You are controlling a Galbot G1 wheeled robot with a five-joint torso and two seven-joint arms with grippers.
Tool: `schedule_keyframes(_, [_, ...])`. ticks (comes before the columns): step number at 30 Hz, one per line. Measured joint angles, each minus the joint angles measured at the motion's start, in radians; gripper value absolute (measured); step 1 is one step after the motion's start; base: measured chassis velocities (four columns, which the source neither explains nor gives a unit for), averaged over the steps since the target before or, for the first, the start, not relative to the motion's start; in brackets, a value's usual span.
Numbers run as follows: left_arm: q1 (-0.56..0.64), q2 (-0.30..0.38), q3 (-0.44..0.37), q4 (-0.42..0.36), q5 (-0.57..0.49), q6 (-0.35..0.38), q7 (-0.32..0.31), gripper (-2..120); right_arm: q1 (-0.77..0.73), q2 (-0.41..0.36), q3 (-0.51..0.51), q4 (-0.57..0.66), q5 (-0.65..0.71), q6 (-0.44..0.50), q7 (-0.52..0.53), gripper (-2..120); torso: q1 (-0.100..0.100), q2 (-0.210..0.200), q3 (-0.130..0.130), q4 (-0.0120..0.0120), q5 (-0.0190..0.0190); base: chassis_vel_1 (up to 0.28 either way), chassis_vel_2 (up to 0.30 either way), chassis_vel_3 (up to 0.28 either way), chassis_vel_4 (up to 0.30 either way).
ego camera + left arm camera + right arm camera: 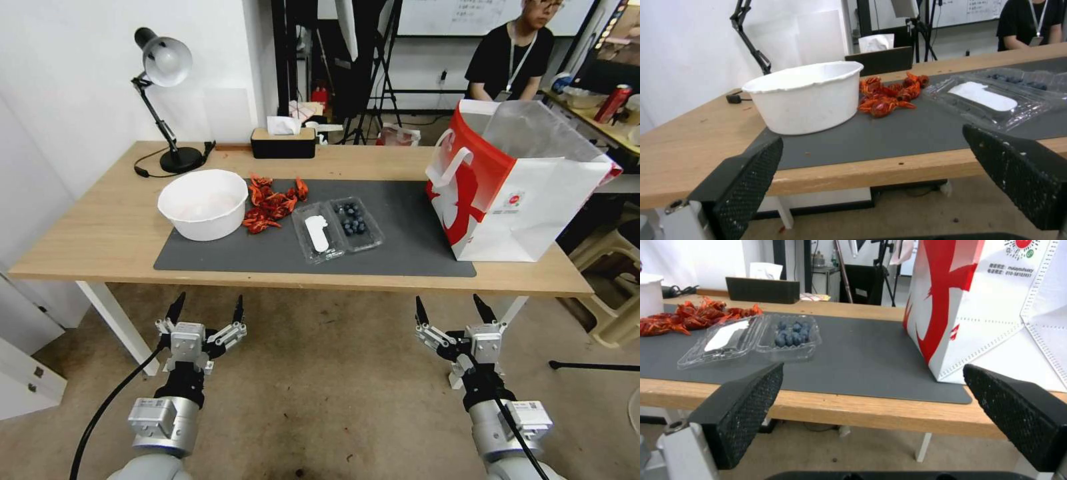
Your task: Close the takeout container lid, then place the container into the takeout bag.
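Note:
The takeout container (355, 223) (791, 335) lies open flat on the grey mat, dark blueberries in its right half. Its lid (316, 233) (985, 96) (724, 336), the clear half with a white oblong label, lies flat on the left of the berry half. The red-and-white takeout bag (513, 193) (991, 310) stands upright and open at the table's right end. Both arms hang in front of the table, below its front edge. My left gripper (207, 310) (871, 146) is open and empty. My right gripper (452, 309) (871, 380) is likewise open and holds nothing.
A large white bowl (203, 203) (806, 96) stands at the mat's left, with red crayfish (270, 202) (889, 95) piled beside it. A desk lamp (165, 100) and a black tissue box (283, 142) sit at the table's back. The grey mat (400, 247) lies bare between container and bag.

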Motion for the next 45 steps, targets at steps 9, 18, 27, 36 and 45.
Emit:
schedule_keyframes(9, [0.000,0.000,0.000,0.000,0.000,0.000,0.000,100,0.000,0.000,0.000,0.000,0.000,0.000,0.000,100,0.000,0.000,0.000,0.0000,0.0000,0.000,0.000,0.000,0.000])
schedule_keyframes(18, [0.000,0.000,0.000,0.000,0.000,0.000,0.000,100,0.000,0.000,0.000,0.000,0.000,0.000,0.000,100,0.000,0.000,0.000,0.0000,0.0000,0.000,0.000,0.000,0.000])
schedule_keyframes(27, [0.000,-0.016,0.064,-0.024,-0.056,0.085,-0.069,100,0.003,0.000,-0.048,-0.003,-0.018,-0.088,-0.072,100,0.000,0.000,0.000,0.0000,0.0001,0.000,0.000,0.000,0.000])
schedule_keyframes(36, [-0.003,-0.047,0.184,-0.061,-0.198,0.212,-0.188,100,0.012,0.003,-0.120,-0.008,-0.035,-0.195,-0.175,100,0.000,0.000,0.000,0.0000,0.0001,0.000,0.000,0.000,0.000])
schedule_keyframes(45, [-0.005,-0.046,0.180,-0.051,-0.202,0.172,-0.174,100,0.024,0.006,-0.120,-0.009,-0.031,-0.184,-0.174,100,0.000,0.000,0.000,0.0001,0.0000,0.000,0.000,0.000,0.000])
